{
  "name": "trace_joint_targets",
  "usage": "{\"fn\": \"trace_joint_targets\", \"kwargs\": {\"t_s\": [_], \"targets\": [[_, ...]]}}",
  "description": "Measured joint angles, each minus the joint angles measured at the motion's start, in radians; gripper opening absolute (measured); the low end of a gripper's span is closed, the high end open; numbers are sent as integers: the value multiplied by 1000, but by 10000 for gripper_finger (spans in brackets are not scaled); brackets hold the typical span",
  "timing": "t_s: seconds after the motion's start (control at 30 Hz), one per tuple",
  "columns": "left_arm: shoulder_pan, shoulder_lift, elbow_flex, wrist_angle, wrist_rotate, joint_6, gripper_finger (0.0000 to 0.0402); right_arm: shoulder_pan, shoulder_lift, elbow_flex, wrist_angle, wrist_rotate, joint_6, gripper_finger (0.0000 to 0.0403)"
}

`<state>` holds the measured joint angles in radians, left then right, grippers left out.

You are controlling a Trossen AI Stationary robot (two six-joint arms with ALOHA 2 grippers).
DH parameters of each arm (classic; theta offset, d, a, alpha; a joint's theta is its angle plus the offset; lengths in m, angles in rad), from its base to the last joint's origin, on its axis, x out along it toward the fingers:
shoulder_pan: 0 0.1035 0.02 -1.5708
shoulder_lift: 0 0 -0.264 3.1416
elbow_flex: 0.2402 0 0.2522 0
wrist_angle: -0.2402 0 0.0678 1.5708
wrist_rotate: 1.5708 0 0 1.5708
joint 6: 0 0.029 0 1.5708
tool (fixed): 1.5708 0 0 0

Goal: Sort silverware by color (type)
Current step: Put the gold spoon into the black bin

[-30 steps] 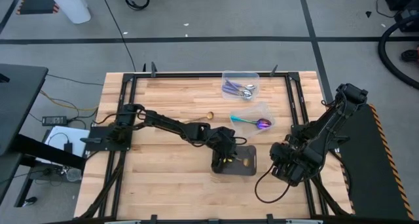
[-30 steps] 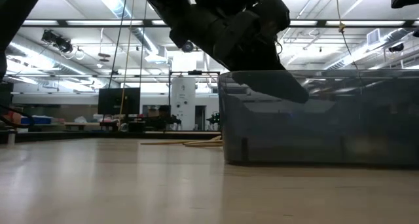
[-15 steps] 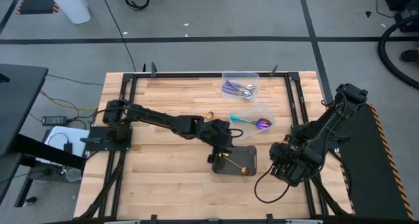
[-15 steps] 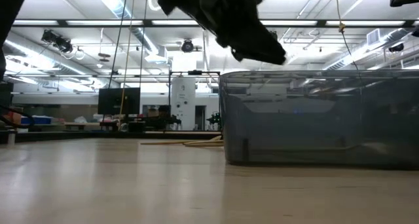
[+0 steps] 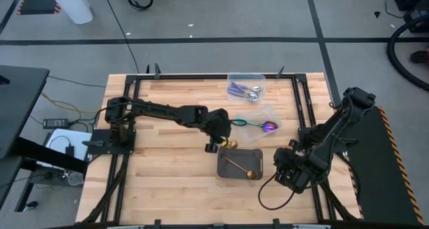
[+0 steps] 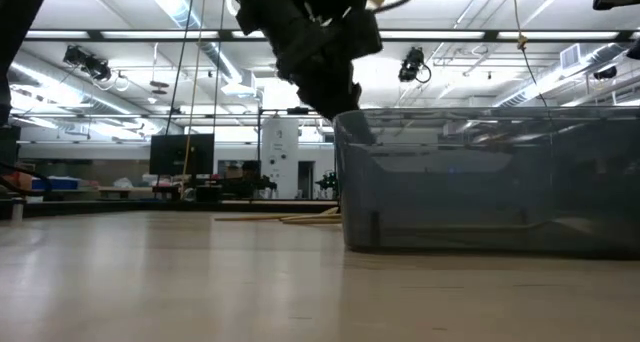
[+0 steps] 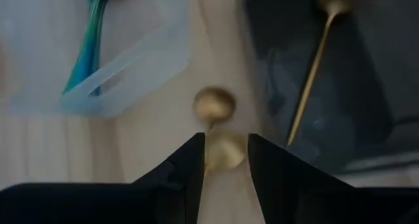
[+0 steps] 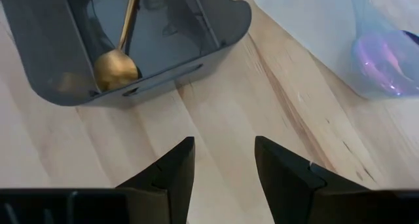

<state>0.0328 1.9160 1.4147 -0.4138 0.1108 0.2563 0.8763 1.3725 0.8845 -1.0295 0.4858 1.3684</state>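
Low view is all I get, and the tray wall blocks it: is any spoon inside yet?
Observer: Yes, one gold spoon lies in the dark grey tray.
Operator: Whose arm is that above the tray's edge?
Observer: The left claw, just outside one tray corner, over the table.
Operator: And the other arm?
Observer: The right claw hangs open and empty on the tray's opposite side.
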Motion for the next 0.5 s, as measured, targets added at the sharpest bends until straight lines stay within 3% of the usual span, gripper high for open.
{"fn": "trace_joint_targets", "kwargs": {"t_s": [0.27,0.5], "targets": [[72,0,-61,-45,10,50,125,3,12,0,5,15,-9,169],[110,0,-167,33,27,102,125,-7,12,0,6,30,-33,169]]}}
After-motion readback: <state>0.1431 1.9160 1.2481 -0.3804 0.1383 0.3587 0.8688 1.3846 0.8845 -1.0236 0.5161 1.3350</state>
